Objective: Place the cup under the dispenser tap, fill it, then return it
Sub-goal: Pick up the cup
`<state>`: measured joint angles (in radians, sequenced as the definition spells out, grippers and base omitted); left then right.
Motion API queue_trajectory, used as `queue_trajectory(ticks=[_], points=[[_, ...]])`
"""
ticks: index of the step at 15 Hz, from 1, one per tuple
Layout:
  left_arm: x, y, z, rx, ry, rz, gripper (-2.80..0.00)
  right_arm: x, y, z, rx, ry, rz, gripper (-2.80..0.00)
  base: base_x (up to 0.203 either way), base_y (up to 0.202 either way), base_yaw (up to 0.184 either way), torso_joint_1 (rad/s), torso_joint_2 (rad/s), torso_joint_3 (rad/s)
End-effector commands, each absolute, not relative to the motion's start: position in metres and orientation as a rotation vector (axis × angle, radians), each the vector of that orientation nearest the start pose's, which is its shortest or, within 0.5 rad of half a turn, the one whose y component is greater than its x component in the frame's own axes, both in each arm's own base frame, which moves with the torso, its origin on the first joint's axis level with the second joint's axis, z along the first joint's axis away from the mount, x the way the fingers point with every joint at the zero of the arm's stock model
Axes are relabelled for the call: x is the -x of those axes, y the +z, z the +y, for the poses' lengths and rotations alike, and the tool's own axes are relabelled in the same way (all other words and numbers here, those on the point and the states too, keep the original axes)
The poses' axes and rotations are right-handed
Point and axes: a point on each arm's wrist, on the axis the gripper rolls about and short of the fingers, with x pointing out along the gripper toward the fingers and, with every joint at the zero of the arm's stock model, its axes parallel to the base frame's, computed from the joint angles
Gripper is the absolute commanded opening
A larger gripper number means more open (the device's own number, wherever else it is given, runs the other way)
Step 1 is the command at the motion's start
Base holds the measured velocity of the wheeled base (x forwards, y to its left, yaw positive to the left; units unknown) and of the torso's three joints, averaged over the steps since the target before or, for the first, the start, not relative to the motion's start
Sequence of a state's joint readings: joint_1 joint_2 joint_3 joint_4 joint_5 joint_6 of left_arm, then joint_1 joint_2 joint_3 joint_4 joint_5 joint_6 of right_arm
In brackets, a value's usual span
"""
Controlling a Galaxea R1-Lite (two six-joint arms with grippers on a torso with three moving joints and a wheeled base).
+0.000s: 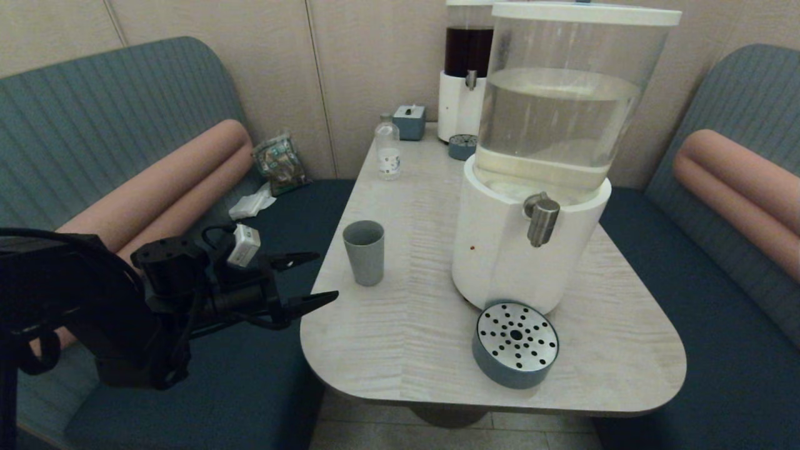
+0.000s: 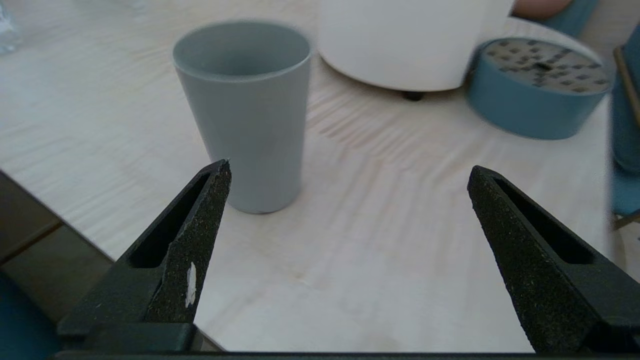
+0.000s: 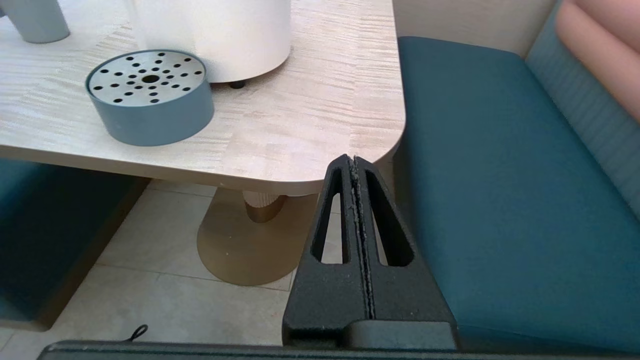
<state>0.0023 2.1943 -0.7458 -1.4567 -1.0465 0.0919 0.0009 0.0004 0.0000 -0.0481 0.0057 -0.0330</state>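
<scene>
One small matte grey-blue tapered cup (image 1: 364, 252) stands upright and empty on the pale wood-grain table (image 1: 406, 337), near the table's left edge and well to the left of the large clear tank with a white base (image 1: 531, 250). That tank holds pale liquid, and its one short brushed-metal dispenser tap (image 1: 541, 217) juts from the white base. Below the tap lies one round blue drip tray with a perforated metal top (image 1: 515, 344), touching or just beside the base.

Two dispensers are in sight: behind the large one stands a smaller dark-liquid dispenser (image 1: 465, 75) with its own small blue drip tray (image 1: 462, 147). One clear plastic bottle with a white label (image 1: 387, 150) and one small blue-grey box (image 1: 409, 120) stand further back.

The left gripper (image 1: 312, 278) hovers just off the table's left edge, jaws spread wide and empty, facing the cup but apart from it. The right gripper (image 3: 354, 160) sits low beside the table's right corner, fingers pressed together, holding nothing.
</scene>
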Motion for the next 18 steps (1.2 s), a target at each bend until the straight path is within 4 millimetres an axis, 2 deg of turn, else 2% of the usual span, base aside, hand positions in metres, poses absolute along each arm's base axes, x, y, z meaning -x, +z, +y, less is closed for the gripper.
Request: queue_trajectory(ticks=[1,4,8,12,18], points=[[-0.376,0.065,-0.019,-0.082,-1.049,-0.046,0.00,0.022,0.075,0.000,0.034,0.007,-0.032,-2.80,0.000,0.000,0.000,0.000,0.00,0.000],[-0.387,0.061,-0.026,-0.083,-1.062,-0.058,0.00,0.022,0.075,0.000,0.034,0.008,-0.032,-2.80,0.000,0.000,0.000,0.000,0.00,0.000],[-0.410,0.055,-0.056,-0.072,-1.067,-0.099,0.00,0.022,0.075,0.000,0.034,0.006,-0.032,-2.80,0.000,0.000,0.000,0.000,0.00,0.000],[-0.425,0.052,-0.082,0.009,-1.042,-0.119,0.00,0.022,0.075,0.000,0.034,0.007,-0.032,-2.80,0.000,0.000,0.000,0.000,0.00,0.000],[-0.442,0.051,-0.089,0.016,-0.970,-0.167,0.00,0.022,0.075,0.000,0.033,0.006,-0.032,-2.80,0.000,0.000,0.000,0.000,0.00,0.000]])
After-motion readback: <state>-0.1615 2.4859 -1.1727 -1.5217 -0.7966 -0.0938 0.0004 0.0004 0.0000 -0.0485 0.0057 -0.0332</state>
